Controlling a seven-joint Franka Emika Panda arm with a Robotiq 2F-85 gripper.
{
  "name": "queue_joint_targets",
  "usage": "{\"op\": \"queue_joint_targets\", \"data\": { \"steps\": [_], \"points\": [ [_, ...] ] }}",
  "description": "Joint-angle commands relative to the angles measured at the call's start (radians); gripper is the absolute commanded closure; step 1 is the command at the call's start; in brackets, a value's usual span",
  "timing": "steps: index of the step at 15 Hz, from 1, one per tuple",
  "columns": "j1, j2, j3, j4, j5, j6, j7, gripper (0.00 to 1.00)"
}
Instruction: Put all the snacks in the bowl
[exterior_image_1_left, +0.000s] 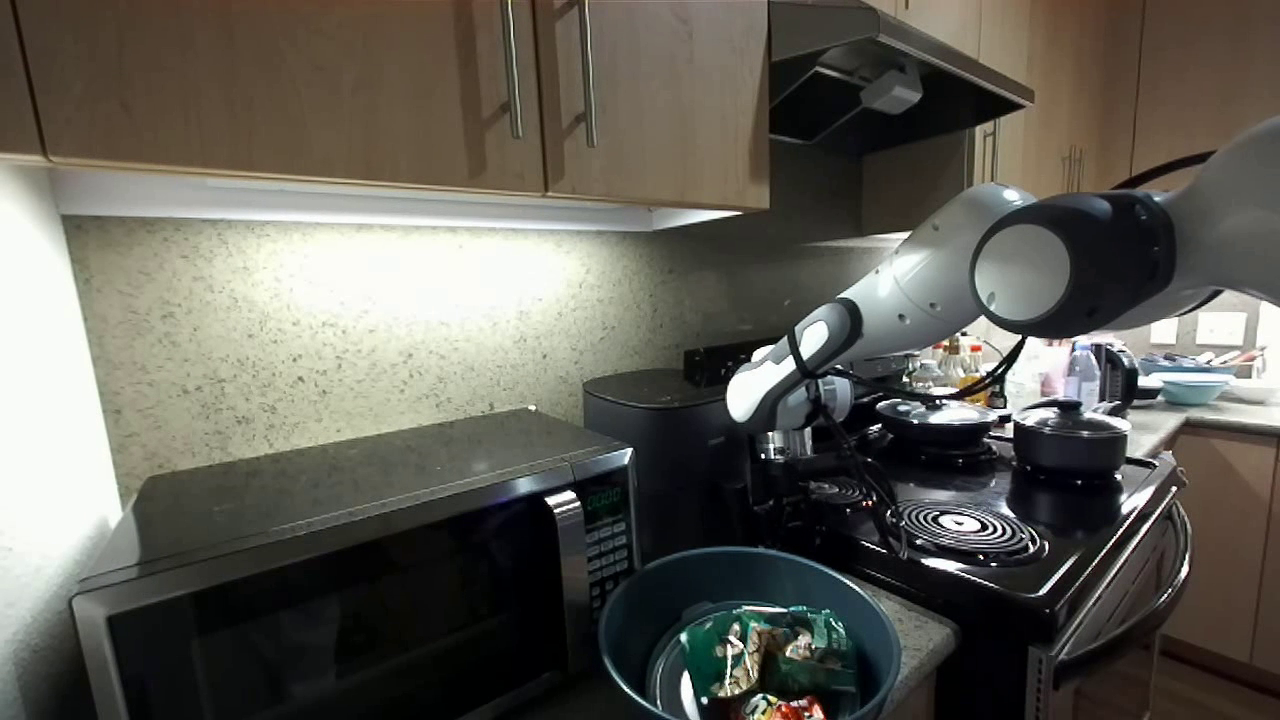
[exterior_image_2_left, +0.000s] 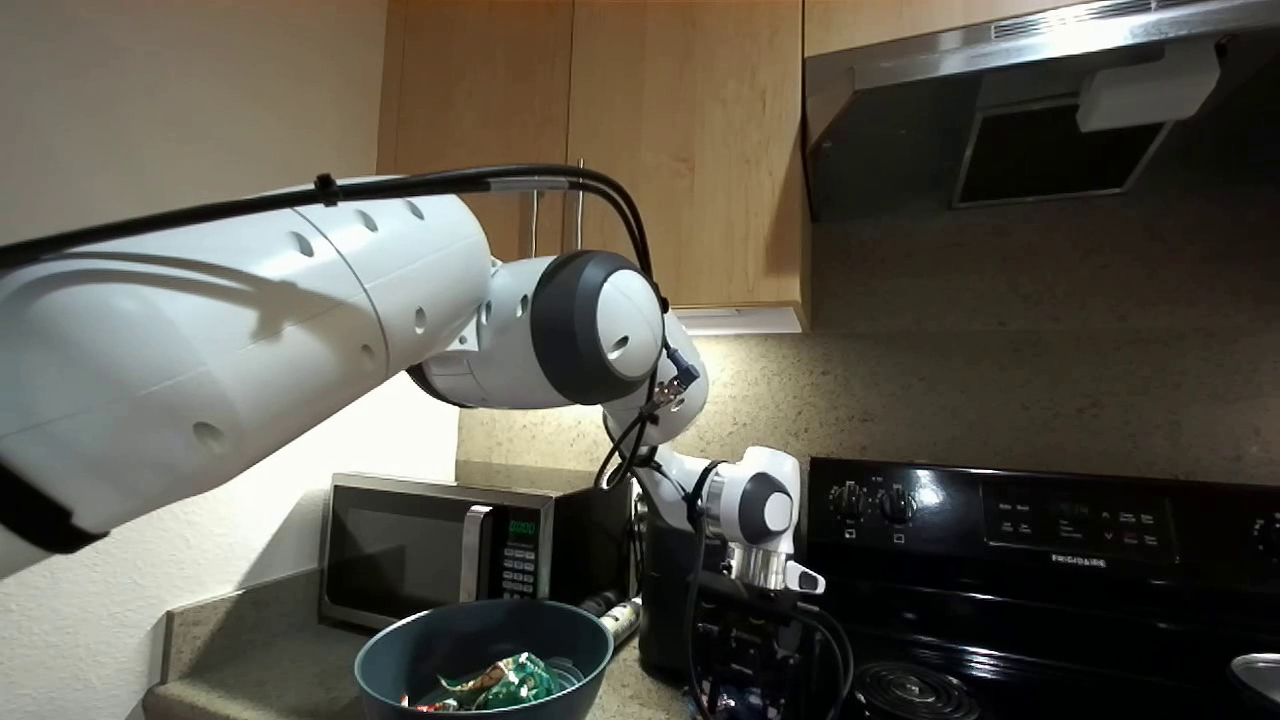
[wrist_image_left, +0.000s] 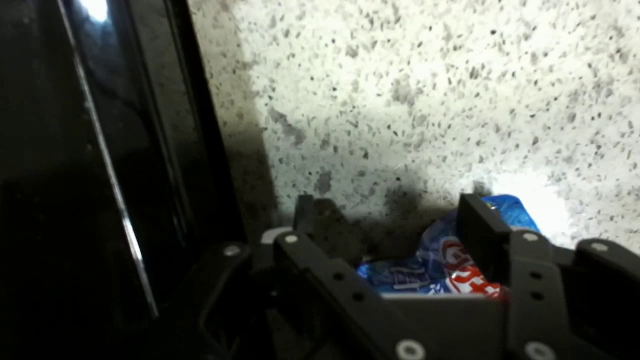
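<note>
The large blue bowl (exterior_image_1_left: 740, 572) stands by the microwave and also shows in an exterior view (exterior_image_2_left: 400, 660). Green packaging (exterior_image_1_left: 720, 650) with dark and white print lies inside it, also visible here (exterior_image_2_left: 525, 682). An orange-red packet (exterior_image_1_left: 790, 709) lies there too, cut by the frame edge. A blue packet (wrist_image_left: 400, 275) with red and white print lies on the speckled counter. My gripper (wrist_image_left: 389, 212) is open and low over it, the right finger in front of the packet and the left finger beside it. Its lower part is hidden by the gripper.
The microwave (exterior_image_1_left: 350, 590) is left of the bowl. A dark bin-like appliance (exterior_image_1_left: 655, 450) stands behind. The black stove (exterior_image_1_left: 930, 600) edges the counter, close to the left finger in the wrist view (wrist_image_left: 150, 125). A pot (exterior_image_1_left: 1070, 440) and a lidded pan (exterior_image_1_left: 935, 420) stand on it.
</note>
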Motion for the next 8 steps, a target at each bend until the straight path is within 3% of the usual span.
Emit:
{"op": "queue_joint_targets", "data": {
  "steps": [1,4,8],
  "points": [
    [0.01,-0.003,0.029,0.027,0.042,0.108,0.026,0.0],
    [0.023,-0.017,0.018,0.009,0.024,0.122,0.015,0.0],
    [0.054,-0.133,0.001,-0.091,0.003,0.111,0.031,0.0]
  ]
}}
